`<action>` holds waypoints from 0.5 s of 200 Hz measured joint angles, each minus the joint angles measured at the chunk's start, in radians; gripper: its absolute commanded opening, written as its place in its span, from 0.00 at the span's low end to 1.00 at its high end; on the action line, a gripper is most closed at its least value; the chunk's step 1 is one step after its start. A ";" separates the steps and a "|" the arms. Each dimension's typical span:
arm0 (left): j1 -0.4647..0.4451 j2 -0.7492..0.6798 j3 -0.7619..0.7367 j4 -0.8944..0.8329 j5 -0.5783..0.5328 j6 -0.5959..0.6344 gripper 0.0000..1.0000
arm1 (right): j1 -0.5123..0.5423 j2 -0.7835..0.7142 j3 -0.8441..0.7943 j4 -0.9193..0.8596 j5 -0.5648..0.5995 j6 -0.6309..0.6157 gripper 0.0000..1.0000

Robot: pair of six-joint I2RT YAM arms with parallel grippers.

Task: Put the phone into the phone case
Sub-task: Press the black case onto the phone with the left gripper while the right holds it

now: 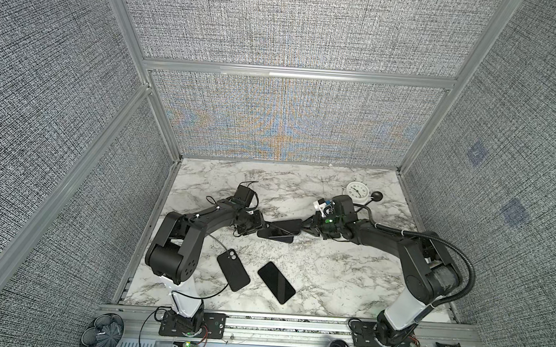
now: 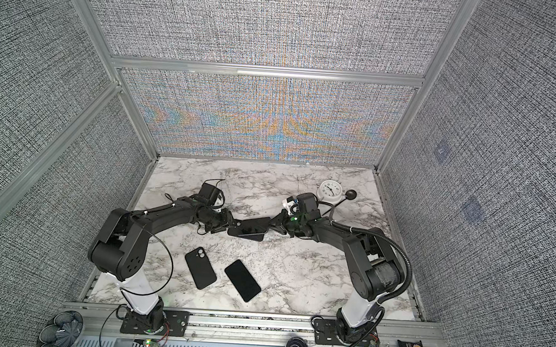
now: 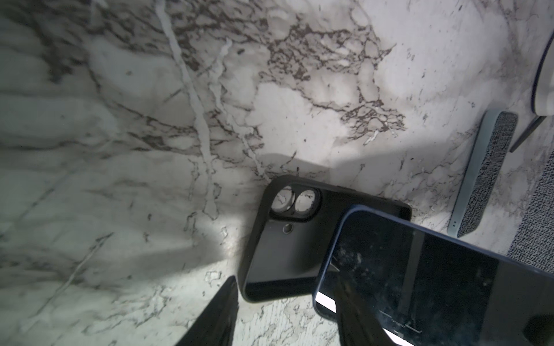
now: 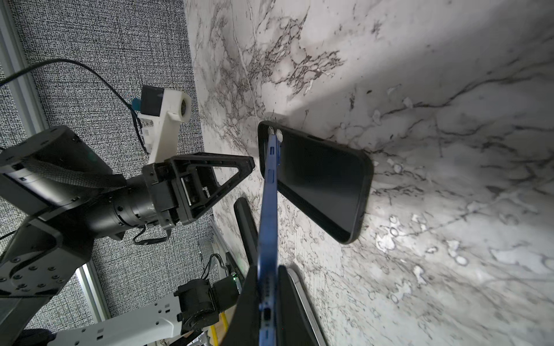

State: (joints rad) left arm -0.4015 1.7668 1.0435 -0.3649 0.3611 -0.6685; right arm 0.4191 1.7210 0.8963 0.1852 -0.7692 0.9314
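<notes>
The phone point(image 1: 287, 225) has a blue rim and a dark screen. My right gripper point(image 1: 303, 227) is shut on one short end of it and holds it tilted, low over the marble table point(image 1: 330, 270). Seen edge-on, the phone point(image 4: 269, 206) runs out from between the right gripper's point(image 4: 268, 311) pads. Under its far end the black phone case point(image 3: 284, 245) lies hollow side up, marble showing through its camera holes. That case point(image 4: 320, 179) rests flat. My left gripper point(image 3: 284, 323) stands open at the case's near short end, its fingers point(image 3: 215, 314) either side of it.
A second black case point(image 1: 233, 270) and a second dark phone point(image 1: 276, 282) lie nearer the front. A white alarm clock point(image 1: 355, 189) and a black knobbed object point(image 1: 377, 196) stand at the back right behind the right arm. Fabric walls close in three sides.
</notes>
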 measured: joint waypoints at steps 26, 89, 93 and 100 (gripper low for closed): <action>0.000 0.029 0.011 0.001 0.011 0.009 0.54 | 0.001 0.029 0.014 0.026 -0.006 0.008 0.00; 0.000 0.032 0.008 -0.001 0.027 0.014 0.54 | 0.002 0.104 0.022 0.079 -0.032 0.011 0.00; 0.000 0.030 0.008 -0.001 0.027 0.014 0.54 | 0.002 0.110 0.022 0.086 -0.036 0.011 0.00; 0.000 0.029 0.007 -0.001 0.029 0.014 0.54 | 0.002 0.119 0.022 0.095 -0.042 0.011 0.00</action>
State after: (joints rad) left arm -0.4015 1.7954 1.0508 -0.3660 0.3897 -0.6540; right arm 0.4210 1.8400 0.9180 0.2806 -0.8112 0.9428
